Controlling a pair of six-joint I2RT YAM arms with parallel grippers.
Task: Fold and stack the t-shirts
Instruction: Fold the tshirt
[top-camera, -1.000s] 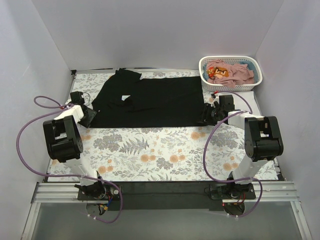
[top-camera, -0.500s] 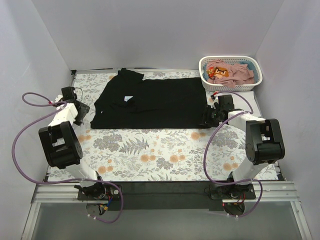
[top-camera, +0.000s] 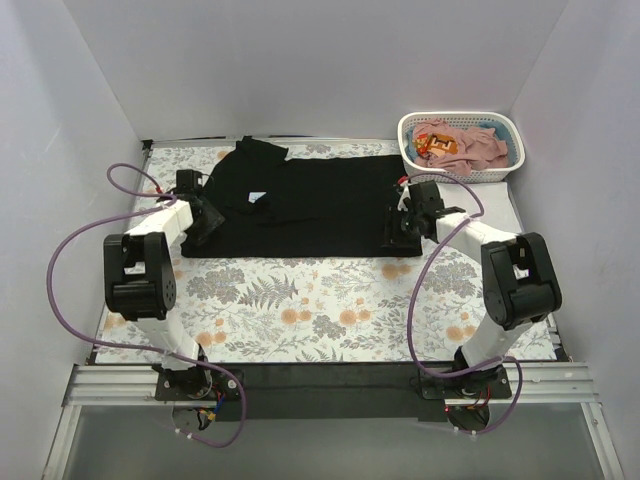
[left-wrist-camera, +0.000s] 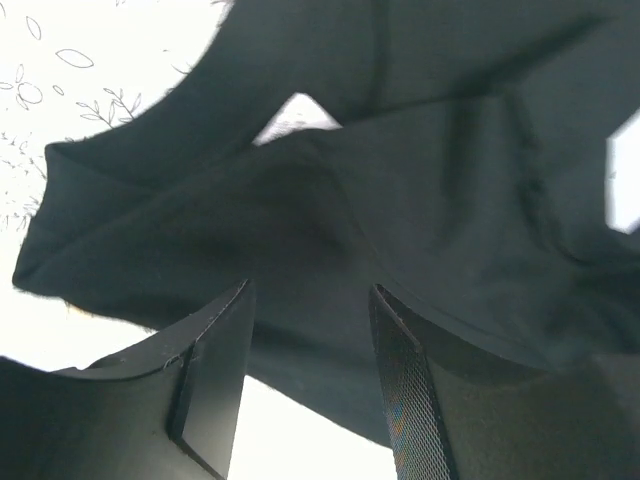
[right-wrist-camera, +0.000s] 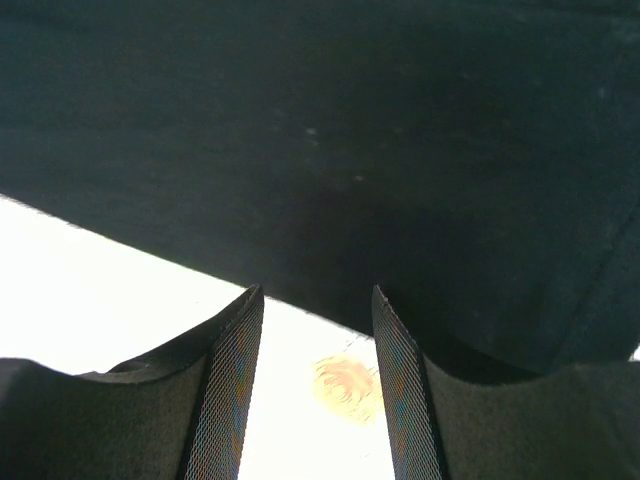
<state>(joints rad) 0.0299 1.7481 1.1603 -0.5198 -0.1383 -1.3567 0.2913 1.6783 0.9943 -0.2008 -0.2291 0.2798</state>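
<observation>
As left hand (left-wrist-camera: 310, 298), right hand (right-wrist-camera: 316, 300) gape, black t-shirt (top-camera: 310, 200) edge beneath

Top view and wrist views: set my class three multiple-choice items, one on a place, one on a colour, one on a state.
1. Where does the basket stand? A near left corner; B centre; C far right corner.
2. What colour is the spread shirt? A white; B black; C pink.
3. How do the jaws of the right pincer stand? A apart; B shut on the shirt; C shut on the basket.
Answers: 1 C, it sits at the far right in the top view. 2 B, the shirt is black all over. 3 A, floral cloth shows in the gap between them.
</observation>
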